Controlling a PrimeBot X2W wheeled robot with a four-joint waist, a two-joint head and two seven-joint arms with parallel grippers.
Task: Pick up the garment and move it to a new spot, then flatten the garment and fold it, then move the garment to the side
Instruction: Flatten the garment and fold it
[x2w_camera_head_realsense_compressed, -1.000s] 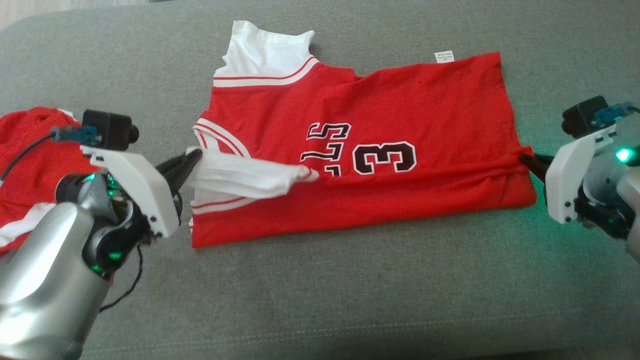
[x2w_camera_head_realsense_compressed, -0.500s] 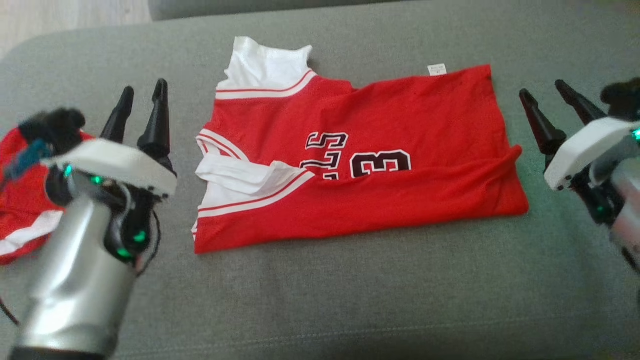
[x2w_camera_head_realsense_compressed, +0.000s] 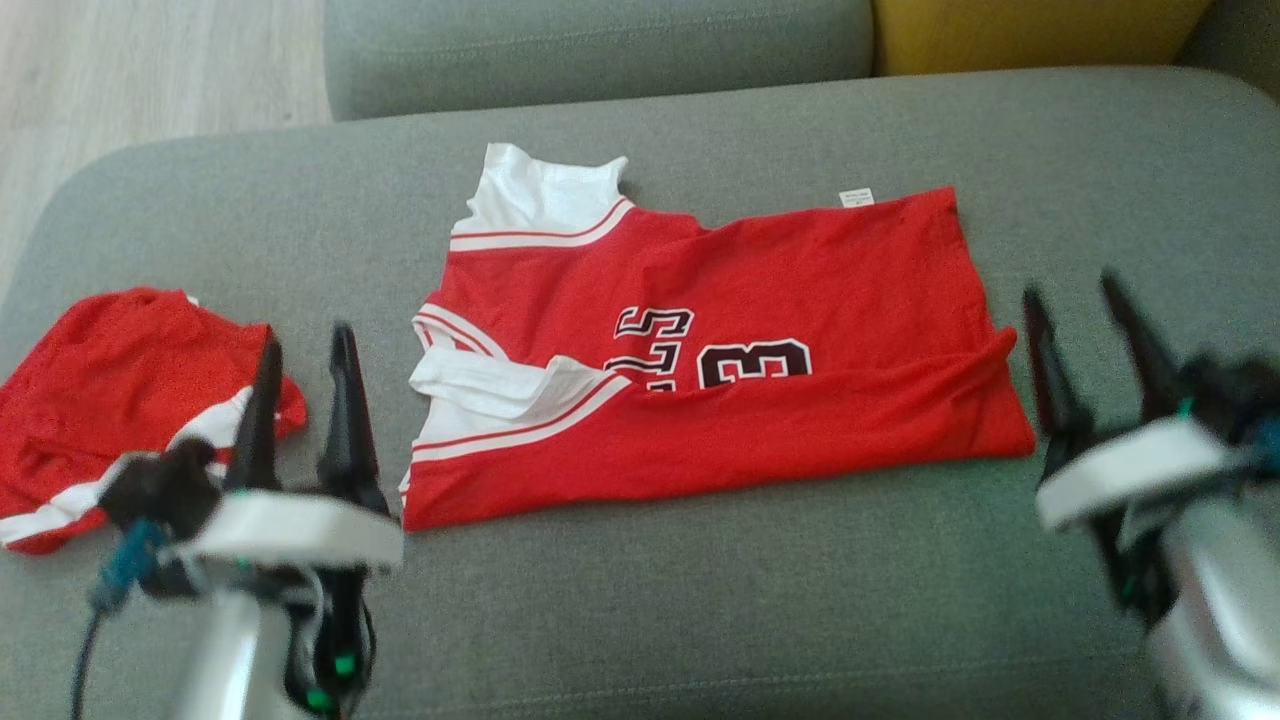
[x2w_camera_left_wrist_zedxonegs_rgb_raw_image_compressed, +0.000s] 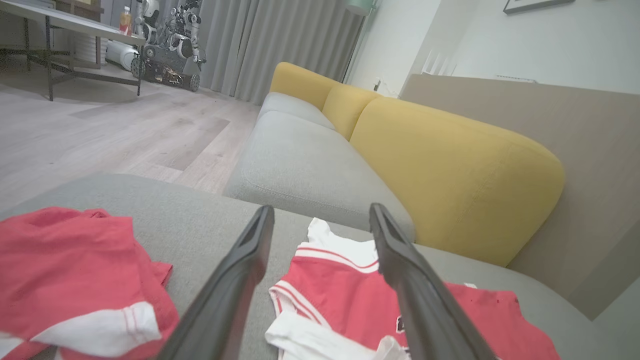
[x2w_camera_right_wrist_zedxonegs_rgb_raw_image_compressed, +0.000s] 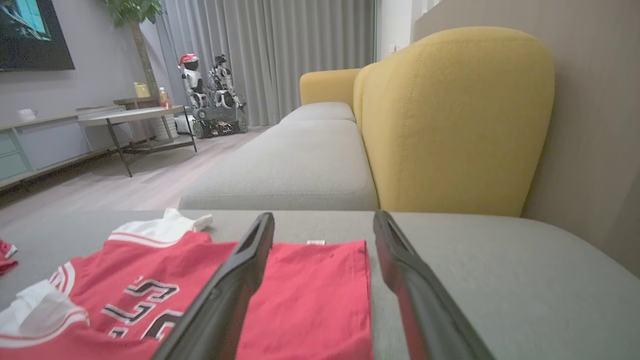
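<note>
A red jersey (x2w_camera_head_realsense_compressed: 720, 350) with white sleeves and black numbers lies on the grey sofa seat, its near long edge folded over the lettering. It also appears in the left wrist view as the jersey (x2w_camera_left_wrist_zedxonegs_rgb_raw_image_compressed: 340, 310) and in the right wrist view as the jersey (x2w_camera_right_wrist_zedxonegs_rgb_raw_image_compressed: 300, 300). My left gripper (x2w_camera_head_realsense_compressed: 305, 345) stands open just left of the jersey's sleeve end, holding nothing. My right gripper (x2w_camera_head_realsense_compressed: 1070, 295) stands open just right of the hem end, also empty. Both are raised clear of the cloth.
A second crumpled red and white garment (x2w_camera_head_realsense_compressed: 120, 390) lies at the seat's left end. Yellow back cushions (x2w_camera_right_wrist_zedxonegs_rgb_raw_image_compressed: 450, 115) stand behind the grey seat (x2w_camera_head_realsense_compressed: 700, 600). A neighbouring grey seat cushion (x2w_camera_head_realsense_compressed: 600, 40) and wooden floor (x2w_camera_head_realsense_compressed: 150, 70) lie beyond.
Both grippers let go of the jersey's fold, opened, and drew back toward me with fingers pointing forward. The folded edge now rests on the jersey. The head camera tilted up.
</note>
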